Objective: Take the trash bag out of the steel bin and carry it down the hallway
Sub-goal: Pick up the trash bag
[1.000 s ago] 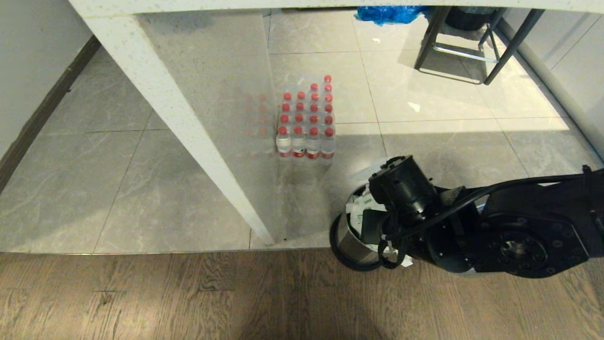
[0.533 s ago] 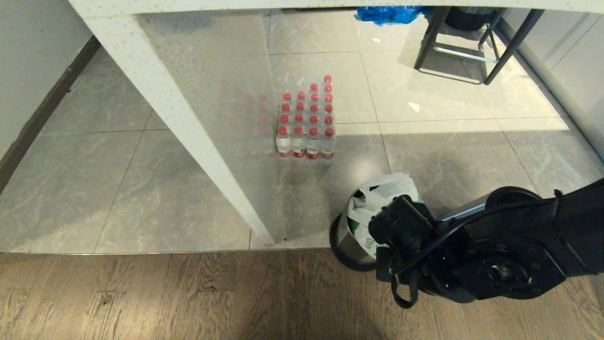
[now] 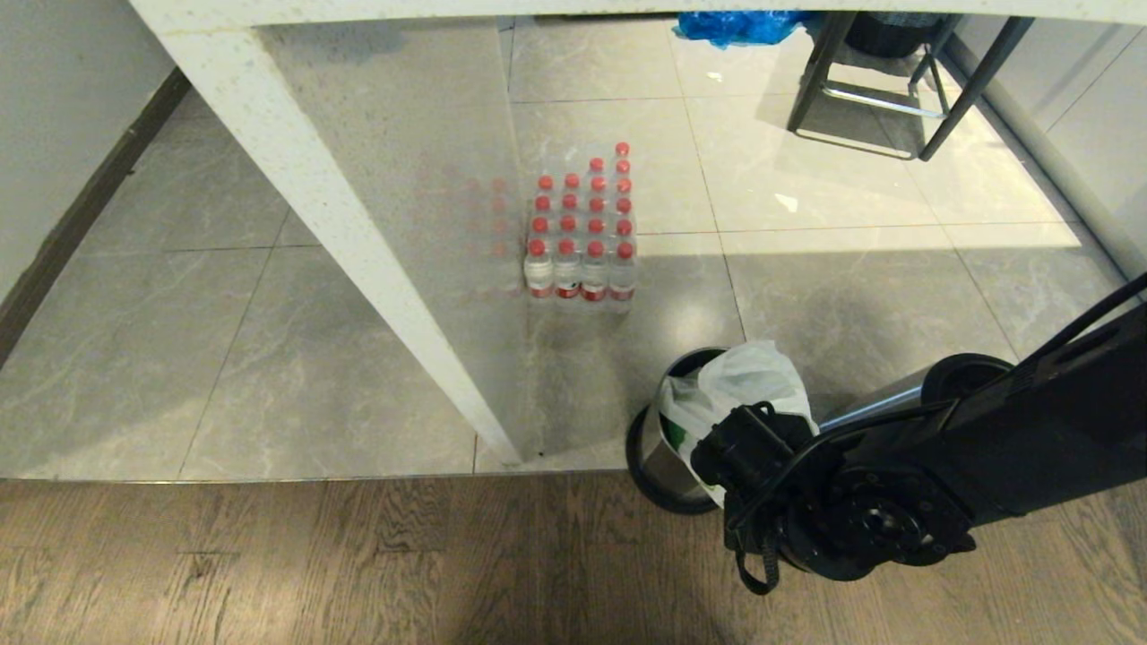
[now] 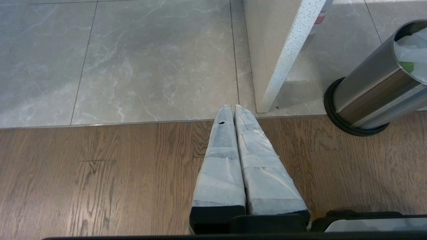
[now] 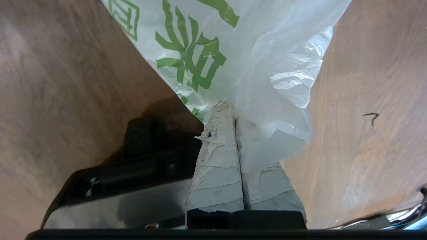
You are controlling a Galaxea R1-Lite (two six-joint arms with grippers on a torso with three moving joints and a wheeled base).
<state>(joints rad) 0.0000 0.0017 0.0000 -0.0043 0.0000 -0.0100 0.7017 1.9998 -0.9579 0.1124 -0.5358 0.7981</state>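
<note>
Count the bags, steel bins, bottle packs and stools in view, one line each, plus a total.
Bags: 2 (white trash bag, blue bag)
Steel bins: 2
Bottle pack: 1
Stool: 1
Total: 6

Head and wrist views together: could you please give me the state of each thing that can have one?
trash bag: partly lifted out of the bin, pinched by the right gripper.
steel bin: upright on the floor, bag still partly inside.
right gripper: shut on the bag's plastic.
left gripper: shut, empty, above the wood floor.
water bottles: capped, standing upright.
</note>
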